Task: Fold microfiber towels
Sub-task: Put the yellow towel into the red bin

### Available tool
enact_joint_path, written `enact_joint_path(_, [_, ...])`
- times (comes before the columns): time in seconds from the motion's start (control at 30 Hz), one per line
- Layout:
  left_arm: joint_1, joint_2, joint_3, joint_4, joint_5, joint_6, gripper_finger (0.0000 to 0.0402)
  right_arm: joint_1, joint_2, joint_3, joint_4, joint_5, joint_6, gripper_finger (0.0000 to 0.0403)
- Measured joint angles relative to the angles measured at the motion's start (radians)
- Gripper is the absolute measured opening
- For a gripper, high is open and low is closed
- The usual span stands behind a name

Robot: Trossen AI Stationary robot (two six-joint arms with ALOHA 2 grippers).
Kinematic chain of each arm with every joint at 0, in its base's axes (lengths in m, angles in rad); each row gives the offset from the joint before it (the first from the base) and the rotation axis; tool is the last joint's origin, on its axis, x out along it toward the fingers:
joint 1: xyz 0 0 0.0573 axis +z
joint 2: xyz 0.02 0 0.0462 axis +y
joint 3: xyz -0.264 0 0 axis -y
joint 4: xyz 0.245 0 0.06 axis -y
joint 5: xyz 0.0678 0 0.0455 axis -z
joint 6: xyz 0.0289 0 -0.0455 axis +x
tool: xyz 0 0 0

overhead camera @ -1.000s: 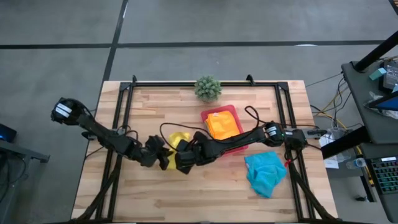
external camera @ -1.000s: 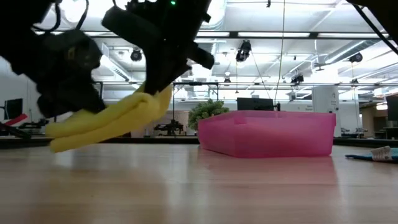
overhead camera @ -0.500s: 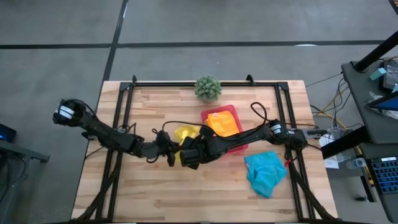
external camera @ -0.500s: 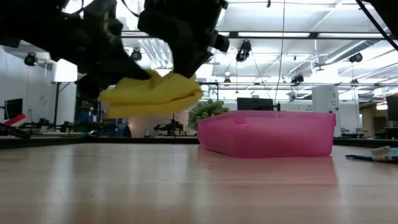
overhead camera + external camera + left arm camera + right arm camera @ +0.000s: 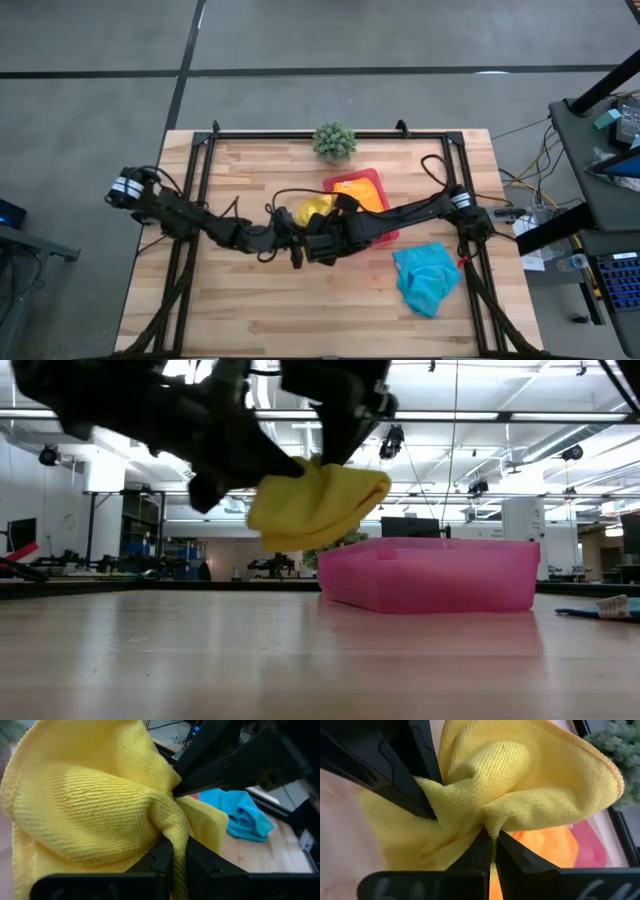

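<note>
A yellow microfiber towel hangs bunched in the air just left of the pink tray, clear of the table in the low view. Both grippers are shut on it, close together: my left gripper comes from the left, my right gripper from the right. An orange towel lies folded in the tray. A turquoise towel lies crumpled on the table at the right. My left gripper pinches a gathered fold of the yellow towel between its two fingers, several layers bunched. The fingers come nearly level from the table's left. The towel is lifted clear and bulges beyond the fingertips. My right gripper pinches a gathered fold of the same towel between its two fingers, right beside my left gripper's fingers. It slants down from the table's right. The cloth puffs out slack past the fingertips, clear of the table.
A small green potted plant stands at the far edge behind the tray. The black frame rails run along the table's left, right and far sides. Bare wood lies along the near edge.
Both grippers, staying shut on the yellow towel, have moved up and toward the table's right and far edges, nearing the pink tray. The towel, which hung long and low over the table, now sits higher in a rounder bunch.
</note>
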Motion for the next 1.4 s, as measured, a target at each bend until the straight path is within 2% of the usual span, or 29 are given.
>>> enact_joint_path(0.2, [0.069,0.080,0.104,-0.001,0.064,0.078,0.0017,0.000,-0.141,-0.178,0.032,0.000,0.012,0.0009])
enact_joint_path(0.37, [0.130,0.144,0.187,0.000,0.114,0.123,0.0017,-0.008,-0.267,-0.359,0.134,0.007,0.006,0.0009])
enact_joint_path(0.8, [0.203,0.343,0.379,-0.001,0.214,0.125,0.0017,-0.105,-0.500,-0.747,0.332,-0.022,-0.151,0.0009])
enact_joint_path(1.0, [0.217,0.367,0.440,-0.099,0.221,0.124,0.0017,-0.168,-0.547,-0.876,0.468,-0.119,-0.222,0.0009])
enact_joint_path(1.23, [0.238,0.368,0.449,-0.174,0.221,0.122,0.0017,-0.214,-0.551,-0.951,0.500,-0.117,-0.229,0.0009])
enact_joint_path(1.4, [0.244,0.368,0.447,-0.237,0.231,0.054,0.0023,-0.238,-0.551,-0.972,0.512,-0.117,-0.232,0.0009])
